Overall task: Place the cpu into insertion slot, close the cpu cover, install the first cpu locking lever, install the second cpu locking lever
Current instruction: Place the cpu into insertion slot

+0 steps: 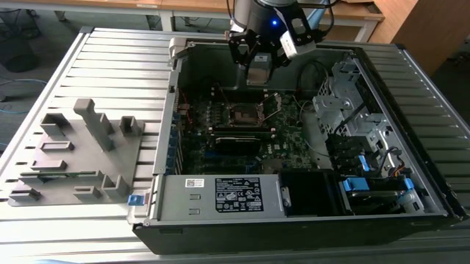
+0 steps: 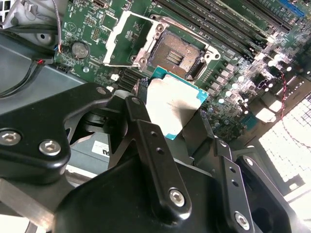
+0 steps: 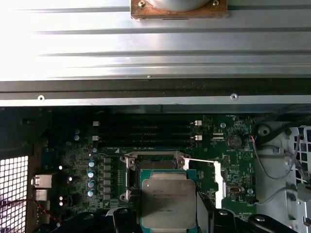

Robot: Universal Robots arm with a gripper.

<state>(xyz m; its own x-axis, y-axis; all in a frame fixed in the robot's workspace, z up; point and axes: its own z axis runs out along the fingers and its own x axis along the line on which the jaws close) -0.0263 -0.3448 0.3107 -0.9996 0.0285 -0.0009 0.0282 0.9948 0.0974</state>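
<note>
Clenched in the gripper: 1 cpu, square, so no long axis, held flat with silver lid up, partly over 1 bare insertion slot. Beyond, 1 cpu cover swung open above the motherboard.

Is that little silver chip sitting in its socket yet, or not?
Out. The gripper holds the cpu above the motherboard, and the insertion slot lies bare, the cpu cover swung open.

The exterior view looks down from well back over the open computer case. Both wrist views look closely at its motherboard, sharing the insertion slot.
</note>
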